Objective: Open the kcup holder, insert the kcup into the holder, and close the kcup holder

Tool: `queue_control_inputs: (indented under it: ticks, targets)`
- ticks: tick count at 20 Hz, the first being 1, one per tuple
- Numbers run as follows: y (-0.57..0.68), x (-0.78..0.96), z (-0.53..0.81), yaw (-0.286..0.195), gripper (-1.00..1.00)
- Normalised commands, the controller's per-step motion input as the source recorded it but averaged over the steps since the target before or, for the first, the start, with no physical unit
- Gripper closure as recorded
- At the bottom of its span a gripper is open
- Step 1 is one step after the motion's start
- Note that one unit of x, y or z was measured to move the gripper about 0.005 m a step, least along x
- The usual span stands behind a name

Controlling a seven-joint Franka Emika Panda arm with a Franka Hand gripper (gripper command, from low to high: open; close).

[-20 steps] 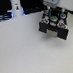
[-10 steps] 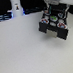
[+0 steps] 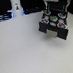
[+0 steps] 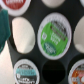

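The black kcup holder (image 3: 46,27) stands at the exterior view's upper right, its tray of round slots showing coloured pod tops. My gripper (image 3: 54,10) hangs right over that tray; its fingers are spread apart. In the wrist view the kcup (image 4: 54,34), green-topped with a white rim, fills the middle and sits in a round slot among other pods. It rests in the slot and is no longer held. A teal finger (image 4: 3,26) shows at one edge of the wrist view.
A tall white post (image 3: 16,7) with a dark mark stands at the back of the exterior view's left. Around the kcup in the wrist view are a reddish pod (image 4: 15,5), a white-topped one (image 4: 23,34) and an empty dark slot (image 4: 51,74). The white table (image 3: 21,54) spreads in front.
The gripper stays over the holder's tray; it has moved up and its fingers have spread apart between the frames.
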Motion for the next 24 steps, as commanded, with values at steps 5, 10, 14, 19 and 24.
queue_control_inputs:
  ticks: [5, 10, 14, 19, 24]
  targets:
    - [-0.44, 0.63, 0.17, 0.022, -1.00]
    - [-0.39, 0.68, 0.04, 0.024, -1.00]
    - [-0.32, 0.69, -0.02, 0.043, -1.00]
    - [-0.17, 0.70, -0.02, 0.058, -1.00]
    - [0.09, 0.52, -0.15, 0.120, -1.00]
